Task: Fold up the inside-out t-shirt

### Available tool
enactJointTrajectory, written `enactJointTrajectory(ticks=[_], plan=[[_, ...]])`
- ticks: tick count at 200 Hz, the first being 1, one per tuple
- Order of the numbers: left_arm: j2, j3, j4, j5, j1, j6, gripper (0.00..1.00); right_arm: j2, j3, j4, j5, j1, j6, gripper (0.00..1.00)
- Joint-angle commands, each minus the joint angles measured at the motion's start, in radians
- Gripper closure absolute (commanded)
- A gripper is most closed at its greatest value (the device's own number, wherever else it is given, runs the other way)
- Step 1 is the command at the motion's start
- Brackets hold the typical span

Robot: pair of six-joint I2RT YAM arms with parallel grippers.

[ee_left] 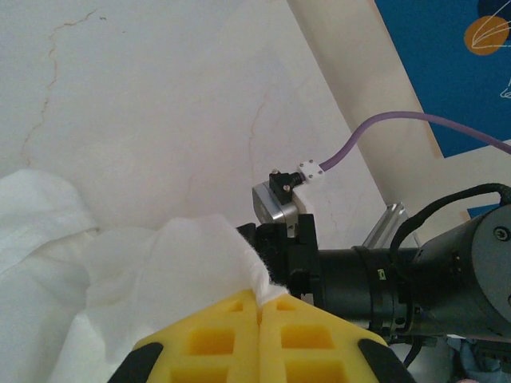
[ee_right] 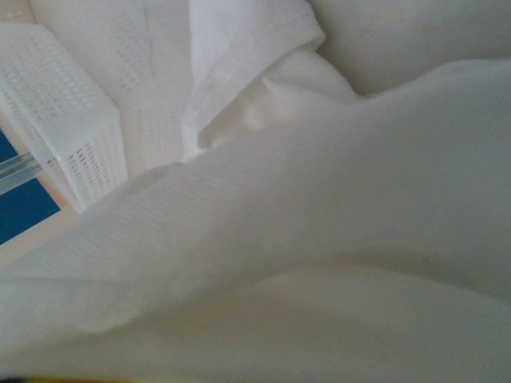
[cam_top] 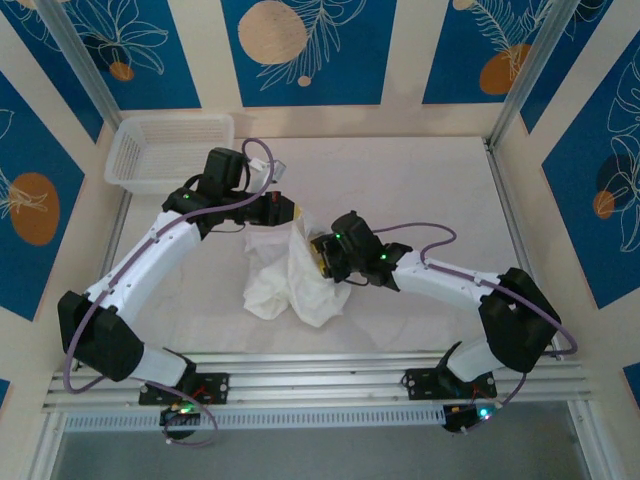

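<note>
The left gripper [ee_left: 261, 299] pinches the t-shirt [cam_top: 287, 287] by its edge. We cannot tell how the right gripper [cam_top: 322, 258] stands. We judge this shallow pinch may slip under pull.

Wrinkled matt cloth t-shirt [cam_top: 288, 285]; perforated white plastic basket [cam_top: 120, 160].

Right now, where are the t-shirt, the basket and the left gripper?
t-shirt [cam_top: 290, 280]: top view, middle of the crumpled heap.
basket [cam_top: 170, 150]: top view, its mesh floor.
left gripper [ee_left: 260, 297]: left wrist view, where its yellow tips pinch the cloth.
</note>
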Motion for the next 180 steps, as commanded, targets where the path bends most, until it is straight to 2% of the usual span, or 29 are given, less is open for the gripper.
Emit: enactJointTrajectory(ticks=[1,40,72,90,106,131,150,164,180], plan=[[0.002,0.027,-0.007,0.029,0.009,0.023,1.00,0.001,-0.001,0.042,0.014,-0.006,0.034,0.73],[0.001,0.025,-0.006,0.022,0.010,0.027,1.00,-0.030,-0.002,0.040,0.016,-0.014,-0.011,1.00],[0.004,0.020,-0.037,-0.043,0.035,0.050,1.00,-0.157,-0.033,-0.032,0.049,-0.022,-0.138,1.00],[0.015,-0.010,-0.013,-0.018,0.086,0.020,1.00,-0.251,-0.035,-0.091,0.064,-0.037,-0.267,1.00],[0.038,-0.028,-0.004,0.010,0.119,0.003,1.00,-0.315,-0.040,-0.112,0.007,-0.076,-0.366,1.00],[0.051,-0.051,0.017,0.034,0.122,-0.003,1.00,-0.369,-0.008,-0.153,-0.108,-0.129,-0.498,1.00],[0.054,-0.059,0.023,0.026,0.123,-0.005,1.00,-0.368,0.110,-0.343,-0.114,-0.149,-0.623,1.00],[0.059,-0.060,0.018,0.012,0.123,0.002,1.00,-0.371,0.207,-0.495,-0.052,-0.160,-0.687,1.00],[0.064,-0.052,-0.003,-0.013,0.124,0.016,1.00,-0.374,0.306,-0.689,0.026,-0.197,-0.677,1.00]])
